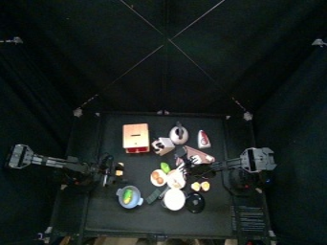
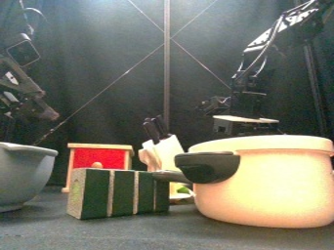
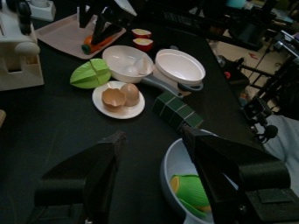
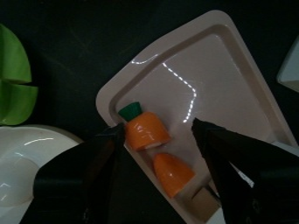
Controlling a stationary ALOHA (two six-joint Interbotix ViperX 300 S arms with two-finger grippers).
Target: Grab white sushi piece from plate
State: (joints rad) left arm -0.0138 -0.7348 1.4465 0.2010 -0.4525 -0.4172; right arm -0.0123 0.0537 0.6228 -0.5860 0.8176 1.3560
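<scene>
**Operator:** Where does the job stand?

**Inspector:** Not done. Your right end effector [image 4: 156, 138] hangs over the plate [image 4: 222, 70] with its jaws spread wide and nothing between them. No grasp has been made.

**Operator:** And the white piece?

**Inspector:** You have two orange pieces [image 4: 146, 129] directly under the jaws. A pale piece [image 4: 201, 203] shows only at the edge of the right wrist view, just beyond the orange ones. I judge that to be your target, but too little of it shows to confirm. The plate itself lies right of the desk's middle.

**Operator:** What remains?

**Inspector:** By my reading, everything that counts. You must shift off the orange pieces and centre on the pale one, then descend, close and lift it clear.

**Operator:** The left arm?

**Inspector:** Resting at the desk's left, its left end effector [image 3: 152, 144] spread and empty near a bowl [image 3: 170, 175].
</scene>
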